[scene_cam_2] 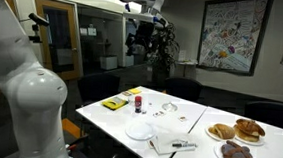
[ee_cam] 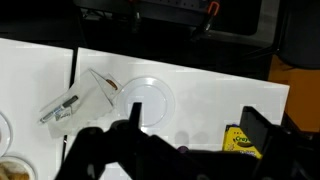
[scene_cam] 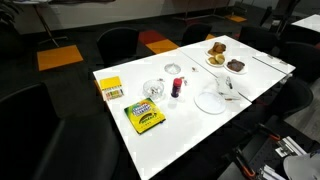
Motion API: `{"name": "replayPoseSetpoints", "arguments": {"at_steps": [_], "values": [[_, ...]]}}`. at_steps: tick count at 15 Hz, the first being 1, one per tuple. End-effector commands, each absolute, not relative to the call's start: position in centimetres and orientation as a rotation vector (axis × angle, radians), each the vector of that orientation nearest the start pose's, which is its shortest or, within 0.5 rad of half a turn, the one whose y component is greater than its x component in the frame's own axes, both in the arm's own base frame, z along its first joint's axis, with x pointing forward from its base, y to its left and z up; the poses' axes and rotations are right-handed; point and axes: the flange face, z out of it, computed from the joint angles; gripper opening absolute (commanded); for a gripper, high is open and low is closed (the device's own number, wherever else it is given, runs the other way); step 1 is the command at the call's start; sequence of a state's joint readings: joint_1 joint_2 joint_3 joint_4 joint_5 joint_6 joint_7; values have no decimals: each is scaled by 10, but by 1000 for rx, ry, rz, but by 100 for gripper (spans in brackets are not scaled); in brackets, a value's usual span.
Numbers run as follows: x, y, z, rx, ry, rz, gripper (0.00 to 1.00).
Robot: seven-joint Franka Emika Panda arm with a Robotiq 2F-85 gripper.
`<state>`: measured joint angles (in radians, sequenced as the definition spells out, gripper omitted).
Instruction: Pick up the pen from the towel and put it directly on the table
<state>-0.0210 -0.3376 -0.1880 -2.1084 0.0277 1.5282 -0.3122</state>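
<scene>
The pen [ee_cam: 60, 110] lies on the white towel [ee_cam: 88, 92] at the left of the wrist view. In both exterior views the pen [scene_cam_2: 184, 145] [scene_cam: 229, 88] rests on the towel [scene_cam_2: 167, 143] [scene_cam: 224, 84], on the white table [scene_cam: 190, 125] [scene_cam_2: 114, 117]. My gripper [ee_cam: 195, 125] is open and empty. It hangs high above the table [ee_cam: 210, 85], over bare tabletop between a white plate [ee_cam: 148, 100] and a yellow crayon box [ee_cam: 238, 138]. In an exterior view the gripper [scene_cam_2: 143, 49] is well above the far end of the table.
The white plate [scene_cam: 212, 101] [scene_cam_2: 141, 131] lies beside the towel. A small red bottle [scene_cam: 177, 87] [scene_cam_2: 138, 105], a glass bowl [scene_cam: 153, 90], two crayon boxes [scene_cam: 143, 117] [scene_cam: 110, 88] and pastry plates [scene_cam: 217, 50] [scene_cam_2: 238, 154] stand on the table. Dark chairs surround it.
</scene>
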Motion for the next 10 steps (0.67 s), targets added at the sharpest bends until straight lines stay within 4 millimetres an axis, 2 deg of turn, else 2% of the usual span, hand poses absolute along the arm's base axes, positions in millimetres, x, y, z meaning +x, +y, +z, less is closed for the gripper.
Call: {"name": "replayPoseSetpoints", "arguments": {"at_steps": [1, 3, 6, 8, 10], "values": [[416, -94, 536, -2964, -174, 327, 100], [418, -95, 534, -2977, -202, 294, 100], [421, -112, 520, -3059, -156, 182, 100], [423, -133, 507, -3154, -120, 52, 100], [421, -160, 491, -3182, 0, -71, 100]]}}
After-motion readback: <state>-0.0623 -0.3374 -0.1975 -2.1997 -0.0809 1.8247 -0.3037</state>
